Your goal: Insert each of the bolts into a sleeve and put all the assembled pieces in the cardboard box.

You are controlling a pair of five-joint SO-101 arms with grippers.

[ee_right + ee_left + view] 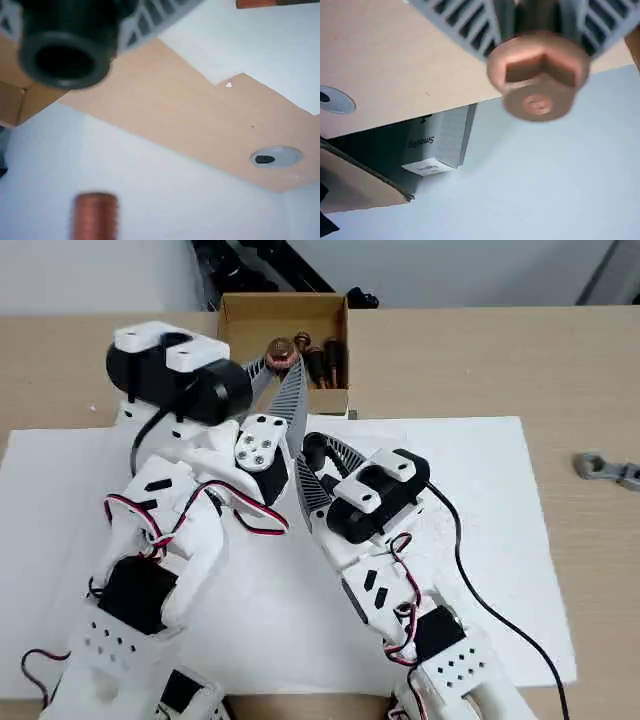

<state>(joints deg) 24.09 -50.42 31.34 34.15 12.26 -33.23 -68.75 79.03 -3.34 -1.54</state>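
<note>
Bolt (pixel 279 348) pinched in left end effector (pixel 283 358), held up by cardboard box (pixel 240 330) near tabletop far edge. Right end effector (pixel 318 456) pinches black sleeve (pixel 314 447) just beside. Step: insertion, likely. Next: line up bolt shank with sleeve bore, push in.
</note>
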